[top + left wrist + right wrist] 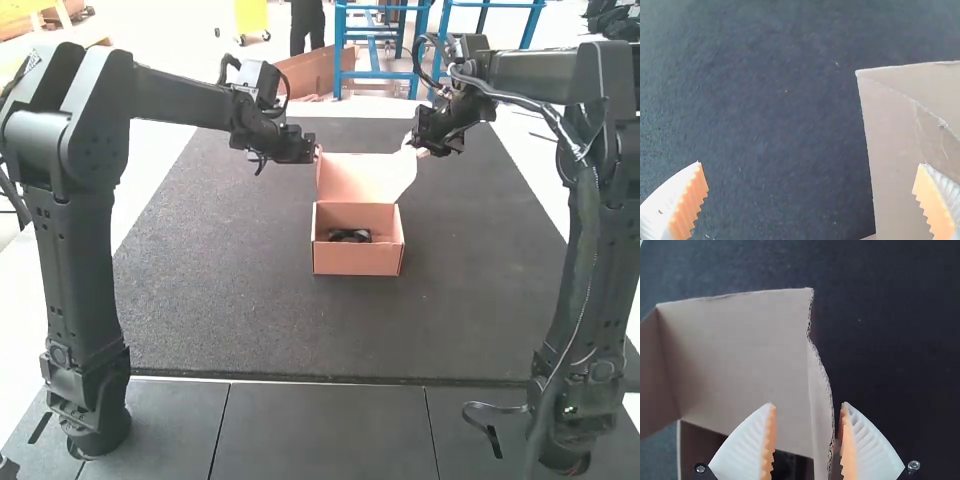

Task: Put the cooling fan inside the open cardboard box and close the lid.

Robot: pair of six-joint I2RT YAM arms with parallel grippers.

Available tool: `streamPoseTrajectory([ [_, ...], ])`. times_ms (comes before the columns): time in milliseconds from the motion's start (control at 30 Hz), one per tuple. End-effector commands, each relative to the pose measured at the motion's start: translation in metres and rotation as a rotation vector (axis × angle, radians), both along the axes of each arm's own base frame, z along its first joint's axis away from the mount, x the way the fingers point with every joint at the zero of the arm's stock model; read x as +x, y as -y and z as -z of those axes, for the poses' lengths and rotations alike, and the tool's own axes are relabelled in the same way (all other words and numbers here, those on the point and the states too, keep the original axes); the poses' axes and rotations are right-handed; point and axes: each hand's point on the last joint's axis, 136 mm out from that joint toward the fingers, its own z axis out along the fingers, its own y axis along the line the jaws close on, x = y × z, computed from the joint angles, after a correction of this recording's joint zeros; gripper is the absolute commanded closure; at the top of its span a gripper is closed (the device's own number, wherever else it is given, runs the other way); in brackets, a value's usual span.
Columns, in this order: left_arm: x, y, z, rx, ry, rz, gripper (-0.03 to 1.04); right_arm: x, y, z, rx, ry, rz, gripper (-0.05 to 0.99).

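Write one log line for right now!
fan: in box | lid: upright | left gripper: open, astride lid | right gripper: closing, astride lid

— How do the arms stand?
— The black left arm (170, 95) and right arm (530, 70) both extend level toward the middle.
— Grippers?
— The white, ribbed left gripper (308, 152) gapes, orange pads (690, 197) far apart; the right gripper (428, 146) tilts down, fingers (747, 447) narrowly parted.

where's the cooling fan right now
In the high view the cooling fan lies inside the open cardboard box at the middle of the dark mat, just on the near side of the raised lid.
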Motion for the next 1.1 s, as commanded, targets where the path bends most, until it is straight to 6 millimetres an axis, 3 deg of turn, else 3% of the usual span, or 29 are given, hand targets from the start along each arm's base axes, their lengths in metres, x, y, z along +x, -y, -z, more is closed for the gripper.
streamPoseTrajectory([
  [0,0.002,0.008,-0.015,-0.029,0.022,0.011,0.04,0.008,-0.001,-0.013,0.011,0.035,0.005,0.63],
  [267,0.001,0.008,-0.015,-0.030,0.018,0.009,0.04,0.010,0.001,-0.010,-0.007,0.044,0.018,0.79],
  [500,-0.002,0.009,-0.015,-0.029,0.008,0.010,0.04,0.008,-0.004,-0.005,-0.034,0.048,0.012,0.82],
  [733,-0.008,0.013,-0.013,-0.026,-0.012,0.018,0.04,0.002,-0.011,0.001,-0.041,0.031,0.002,0.92],
  [1067,-0.015,0.024,-0.015,-0.034,-0.018,0.035,0.04,-0.003,-0.012,-0.001,-0.057,0.026,0.002,0.94],
])
